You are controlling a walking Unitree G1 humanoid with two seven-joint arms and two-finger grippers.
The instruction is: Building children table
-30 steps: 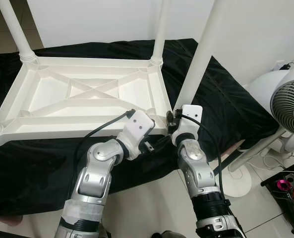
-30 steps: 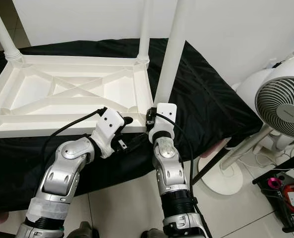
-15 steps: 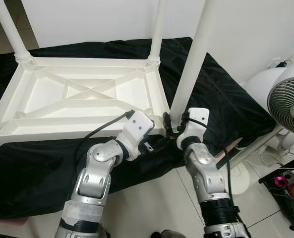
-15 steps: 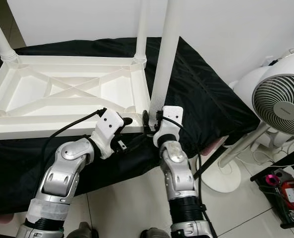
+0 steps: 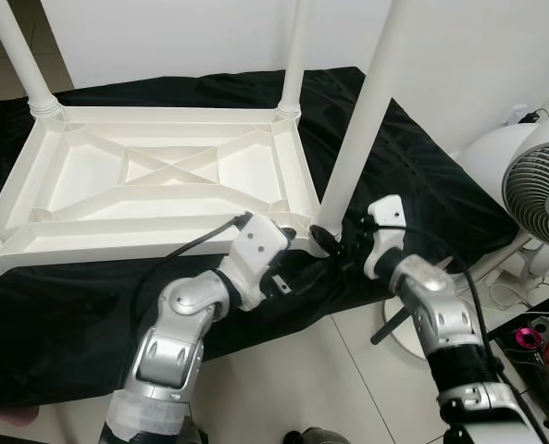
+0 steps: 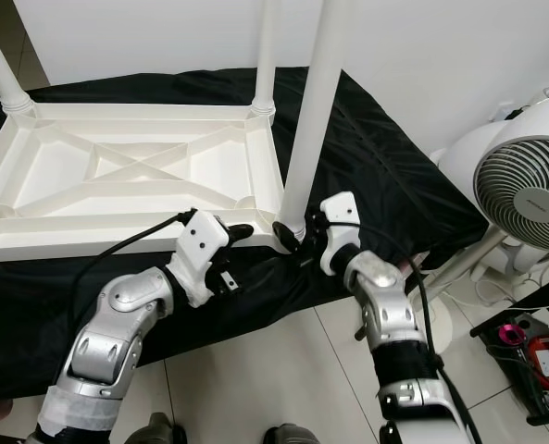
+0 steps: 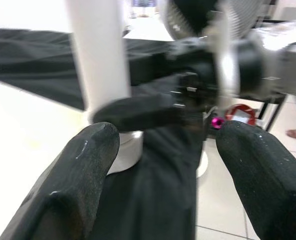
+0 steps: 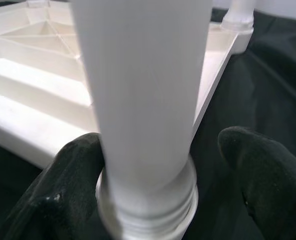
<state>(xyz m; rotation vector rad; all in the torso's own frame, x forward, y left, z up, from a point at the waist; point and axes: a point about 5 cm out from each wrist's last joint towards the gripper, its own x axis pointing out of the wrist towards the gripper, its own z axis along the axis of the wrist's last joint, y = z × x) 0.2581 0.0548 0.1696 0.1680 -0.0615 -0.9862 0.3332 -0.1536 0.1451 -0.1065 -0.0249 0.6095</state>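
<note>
Right wrist view: right gripper [image 8: 152,165], jaws spread around the base of the table leg [image 5: 359,129] at the upturned tabletop [image 5: 154,180] near corner, risks tilting it; left gripper [image 5: 297,248], jaws spread, hovers just beside.

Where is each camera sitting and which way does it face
Left eye: on the head, looking down at the upturned tabletop on black cloth; both silver arms show.
Right eye: beside it, same scene, with the fan at right.
Left wrist: along the open left claw, toward the near leg and the right claw.
Right wrist: along the right claw, its fingers either side of that leg's base.
Shared: both wrist views see the near leg.
</note>
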